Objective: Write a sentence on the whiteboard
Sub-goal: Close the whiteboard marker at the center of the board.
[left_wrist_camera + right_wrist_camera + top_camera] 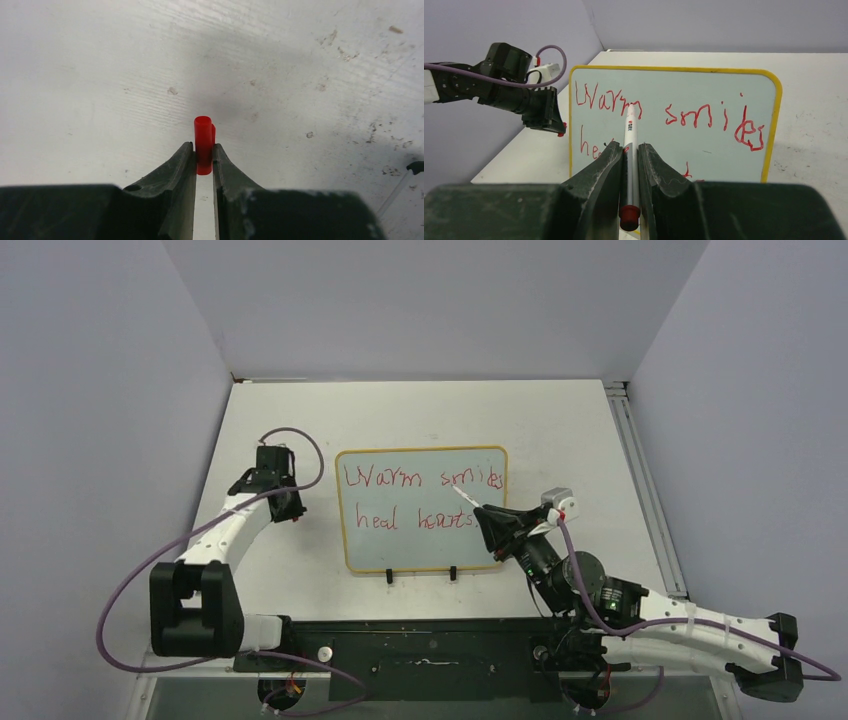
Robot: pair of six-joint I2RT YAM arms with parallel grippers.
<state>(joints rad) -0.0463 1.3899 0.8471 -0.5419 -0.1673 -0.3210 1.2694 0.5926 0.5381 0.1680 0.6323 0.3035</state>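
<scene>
The sentence [392, 478] reads complete in 2 red lines on the whiteboard [420, 545], standing mid-worktop [560, 430]. Our right jaws clench the marker [630, 137] by the board; left jaws pinch its cap [203, 140]. We reckon only capping remains.

One whiteboard [420, 545], one marker [630, 135], one red cap [203, 135], left claw [203, 150], right claw [630, 150]

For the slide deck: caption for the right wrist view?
Right gripper holds a marker toward the whiteboard, red sentence partly visible.
</scene>
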